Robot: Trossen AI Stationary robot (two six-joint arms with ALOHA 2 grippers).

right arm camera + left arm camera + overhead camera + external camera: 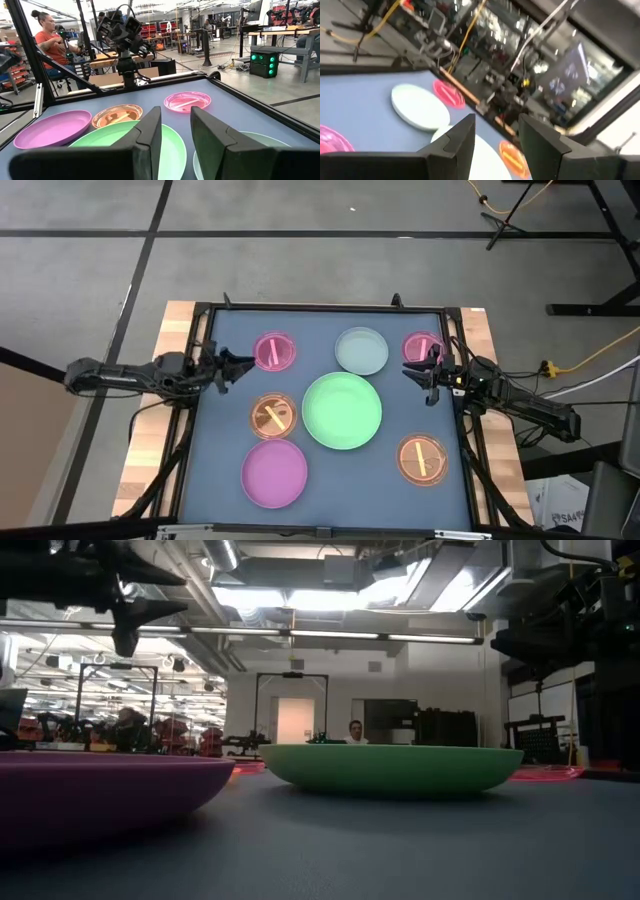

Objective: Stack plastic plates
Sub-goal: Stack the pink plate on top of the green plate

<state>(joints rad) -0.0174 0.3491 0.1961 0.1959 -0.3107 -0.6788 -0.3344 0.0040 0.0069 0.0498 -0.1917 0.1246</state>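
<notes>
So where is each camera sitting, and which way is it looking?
High view: above the table, looking down; both arms, left gripper, right gripper.
Low view: at tabletop height, looking across the magenta plate and green plate; arms overhead.
Left wrist view: past its own fingers toward the pale plate.
Right wrist view: past its fingers toward the left arm.
All four share the green plate.

Two dark, slender jointed arms with black two-finger grippers.

The left arm (130,376) and right arm (520,402) are black to dark grey, built of narrow segments with thicker joint housings. The left gripper (495,135) and right gripper (176,131) each carry two flat, matte black fingers (150,132) with angular, bevelled tips. Thin dark cables trail from the arms' outer ends.
</notes>
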